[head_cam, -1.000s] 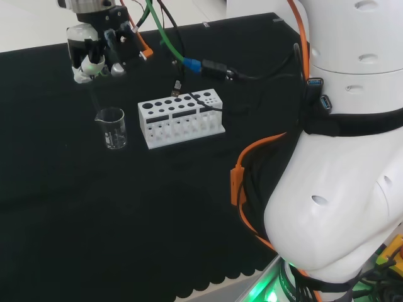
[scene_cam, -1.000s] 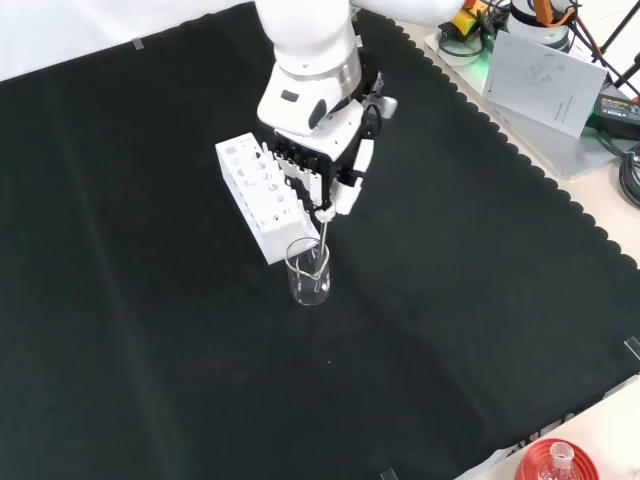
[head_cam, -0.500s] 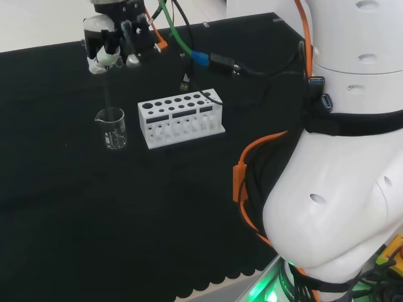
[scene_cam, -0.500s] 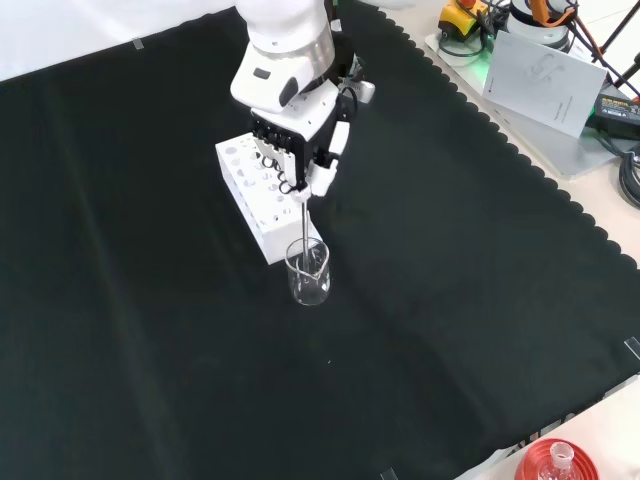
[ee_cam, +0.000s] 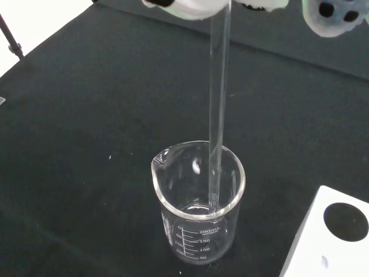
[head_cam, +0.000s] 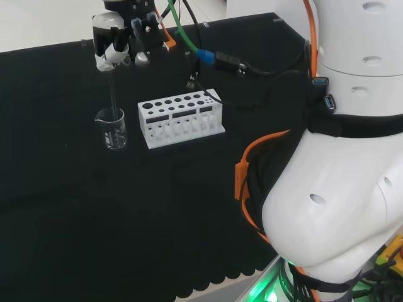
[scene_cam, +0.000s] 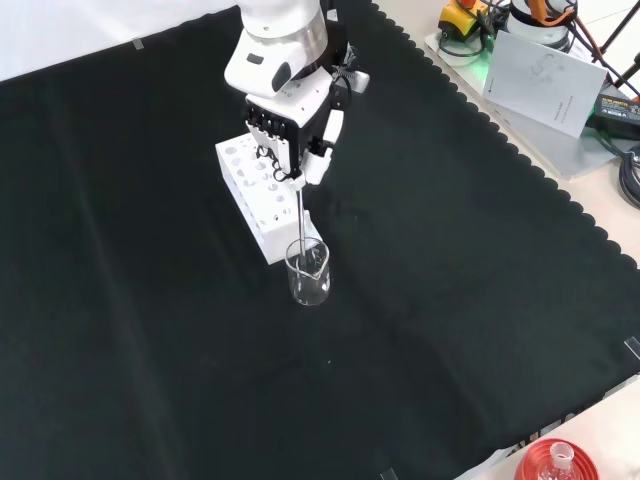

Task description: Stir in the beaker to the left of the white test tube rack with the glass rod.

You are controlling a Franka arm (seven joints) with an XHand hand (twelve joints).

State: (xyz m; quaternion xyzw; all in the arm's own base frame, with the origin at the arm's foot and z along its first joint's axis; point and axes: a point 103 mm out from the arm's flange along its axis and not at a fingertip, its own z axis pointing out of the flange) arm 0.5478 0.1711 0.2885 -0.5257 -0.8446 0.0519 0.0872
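A clear glass beaker [head_cam: 112, 129] [scene_cam: 308, 272] [ee_cam: 199, 210] stands on the black cloth just left of the white test tube rack [head_cam: 181, 117] [scene_cam: 262, 195] in the head view. Above it, my hand [head_cam: 121, 38] [scene_cam: 288, 112] is shut on a glass rod [head_cam: 113, 97] [scene_cam: 302, 222] [ee_cam: 218, 98]. The rod hangs nearly upright from the fingers, and its lower end reaches down inside the beaker. In the wrist view the rod passes the rim and ends close to the beaker's floor. The beaker looks empty.
The arm's big white links [head_cam: 340, 157] stand at the head view's right, with orange and green cables trailing to the hand. A paper sheet [scene_cam: 545, 75] and a red ribbed stand with a flask [scene_cam: 556, 462] lie off the cloth's edge in the front view.
My hand has risen and shifted toward the rack side, right in the head view. The rod has gone from slanted to nearly upright, its tip staying in the beaker.
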